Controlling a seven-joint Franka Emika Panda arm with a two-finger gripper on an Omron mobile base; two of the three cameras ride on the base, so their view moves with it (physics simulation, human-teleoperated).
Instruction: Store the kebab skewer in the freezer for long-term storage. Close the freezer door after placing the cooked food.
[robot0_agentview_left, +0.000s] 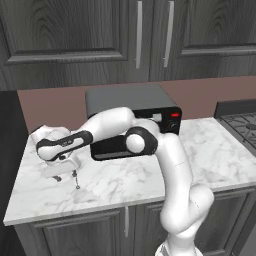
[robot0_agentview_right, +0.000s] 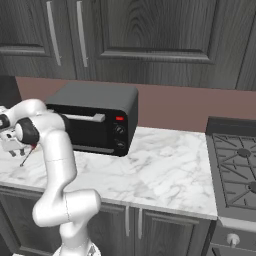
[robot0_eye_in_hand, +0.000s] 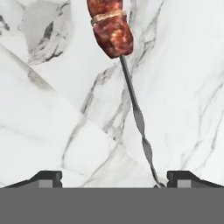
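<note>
Left base view: the tool (robot0_agentview_left: 62, 169) is low over the left end of the marble tabletop (robot0_agentview_left: 125, 172), in front of the toaster oven (robot0_agentview_left: 132, 120). The skewer (robot0_agentview_left: 76, 180) lies under it on the tabletop.

Right base view: the skewer (robot0_agentview_right: 27, 155) lies at a slant beside the arm's wrist.

Hand view: the fingertips (robot0_eye_in_hand: 46, 178) stand wide apart, released. The skewer's (robot0_eye_in_hand: 131, 87) twisted shaft runs beside the right one; contact cannot be told.
</note>
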